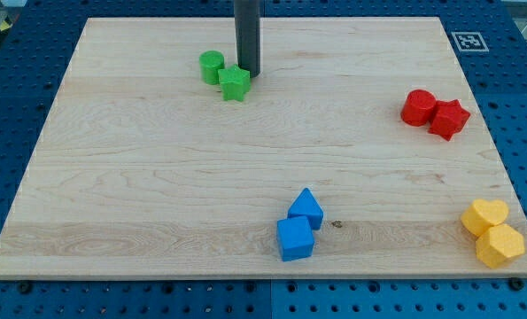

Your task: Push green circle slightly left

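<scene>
Wooden board [157, 177]: green circle [212, 66] near top edge, open leftward; my tip [248, 74] touching green star [235, 83].

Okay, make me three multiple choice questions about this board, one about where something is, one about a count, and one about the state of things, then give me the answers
1. Where is my tip?
A. right of the green star, against it
B. beside the blue blocks
C. at the view's bottom left

2. How many blocks lie on the board?
A. six
B. eight
C. ten

3. How do the green circle and green star sit?
A. stacked
B. far apart
C. side by side, touching or nearly

Answers: A, the rod ends at the star's right edge. B, four colours show, two blocks each. C, the circle sits just up-left of the star.
</scene>
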